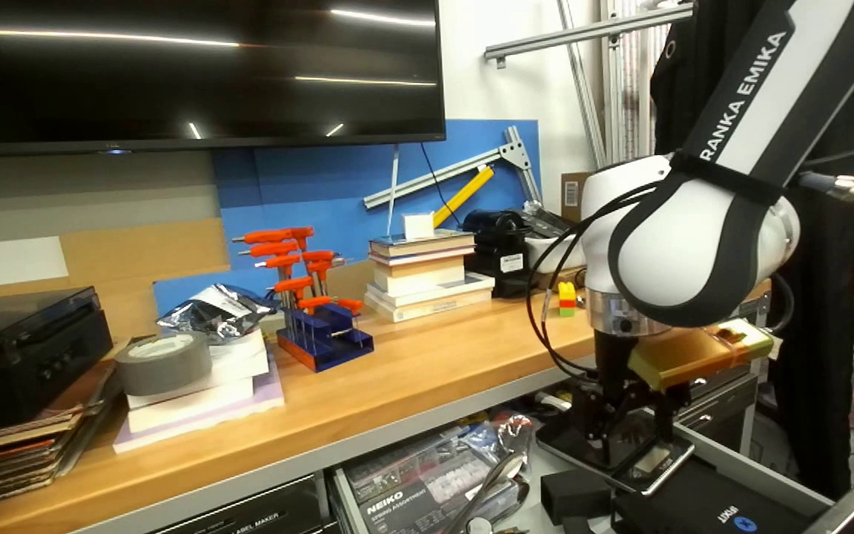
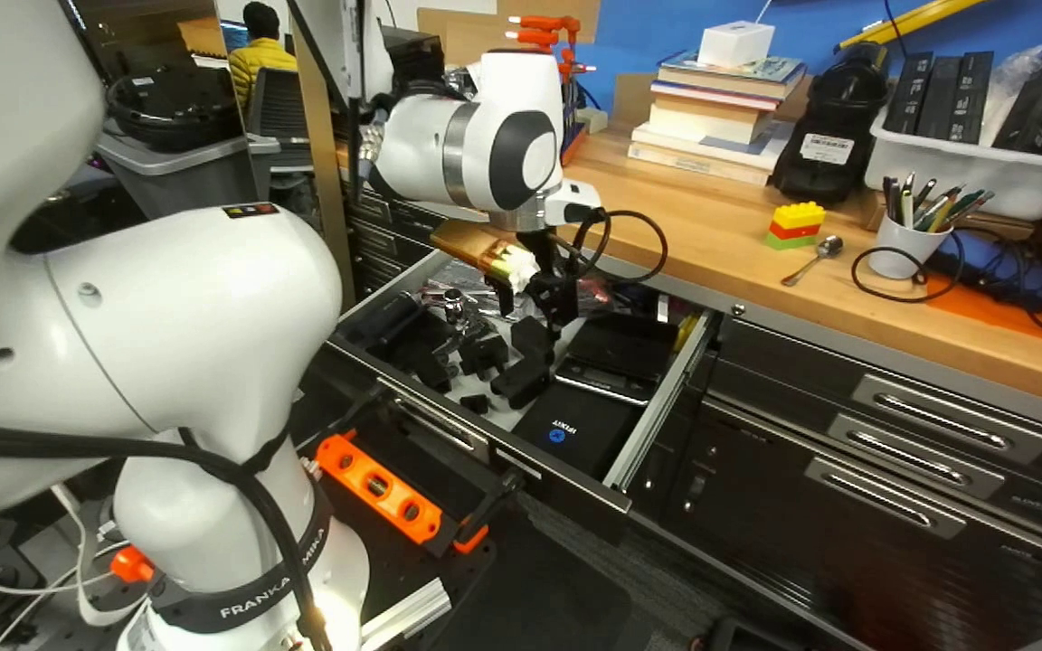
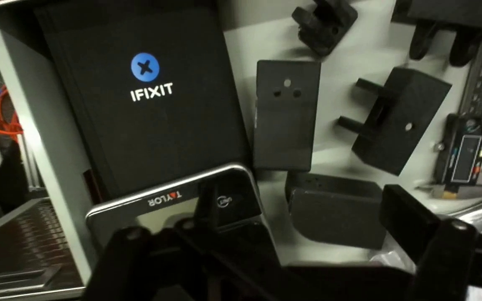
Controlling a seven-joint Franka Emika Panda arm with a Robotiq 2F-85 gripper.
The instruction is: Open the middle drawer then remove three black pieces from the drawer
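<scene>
A dark drawer point(image 2: 566, 497) with a silver bar handle point(image 2: 438, 420) is pulled out under the worktop and holds mixed things. I cannot tell from its position whether it is the middle drawer. Several matte black pieces lie in it. In the wrist view, a block with a rounded corner point(image 3: 337, 217) lies between my fingertips. Beside it are a rectangular block point(image 3: 287, 117), a two-pronged block point(image 3: 404, 121) and a small notched piece point(image 3: 326, 25). My gripper point(image 3: 303, 221) is open and empty, pointing down over the drawer point(image 1: 631, 437). Its left finger overlaps a kitchen scale.
A Taylor scale point(image 3: 191, 209) and a black iFixit box point(image 3: 149, 125) lie left of the blocks, by the drawer's side wall point(image 3: 32, 125). A caliper point(image 3: 467, 150) lies right. Books point(image 1: 427, 274), a hex key stand point(image 1: 327, 337) and toy bricks point(image 2: 795, 224) stand on the worktop.
</scene>
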